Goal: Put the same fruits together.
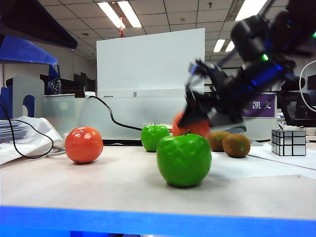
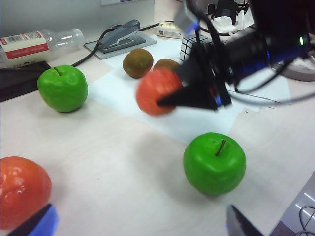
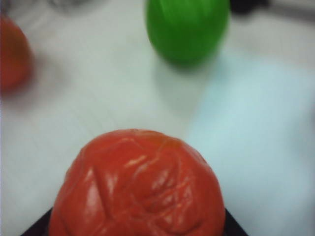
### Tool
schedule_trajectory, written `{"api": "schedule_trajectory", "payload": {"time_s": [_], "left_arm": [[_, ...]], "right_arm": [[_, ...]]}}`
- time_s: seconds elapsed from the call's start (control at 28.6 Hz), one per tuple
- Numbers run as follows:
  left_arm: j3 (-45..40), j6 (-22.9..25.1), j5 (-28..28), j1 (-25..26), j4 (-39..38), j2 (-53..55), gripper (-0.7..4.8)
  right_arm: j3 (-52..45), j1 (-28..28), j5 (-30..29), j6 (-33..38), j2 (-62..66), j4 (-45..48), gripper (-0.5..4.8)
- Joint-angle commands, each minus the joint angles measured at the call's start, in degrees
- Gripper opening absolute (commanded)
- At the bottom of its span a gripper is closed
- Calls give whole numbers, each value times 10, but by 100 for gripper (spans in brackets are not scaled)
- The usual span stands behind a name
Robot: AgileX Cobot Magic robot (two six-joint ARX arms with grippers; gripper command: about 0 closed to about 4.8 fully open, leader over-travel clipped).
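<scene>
The near green apple (image 1: 183, 160) sits just below the right gripper (image 1: 197, 121), whose jaws clench an orange-red fruit (image 3: 138, 189) that may slip off or clip it; the left gripper (image 2: 138, 223) hangs open.

Low in the middle of the exterior view a shiny green toy apple (image 1: 183, 160) sits nearest on the table (image 1: 123, 190), with a second green apple (image 1: 154, 137) behind it to the left and a glossy orange-red round fruit (image 1: 84, 144) at middle left. Right of centre, the right gripper (image 1: 197, 116) clasps the other orange-red round fruit (image 1: 191, 128) behind the near apple. Two fuzzy brown kiwis (image 1: 236, 145) lie side by side to its right, a silver mirror cube (image 1: 289, 142) at far right; the left gripper (image 2: 138, 226), jaws apart, is at the left wrist view's lower edge.
</scene>
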Motion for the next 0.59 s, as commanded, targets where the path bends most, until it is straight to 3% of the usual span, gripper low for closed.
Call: {"api": "schedule_trajectory", "payload": {"time_s": [0.03,0.59], "left_arm": [[2,0,-22,1,5,-1,467],[2,28,-134,1,-51,-1,467]], "right_arm": [[32,10,-18,4,-1,12,-6],[153,106,-51,9,127,-9,-6]]}}
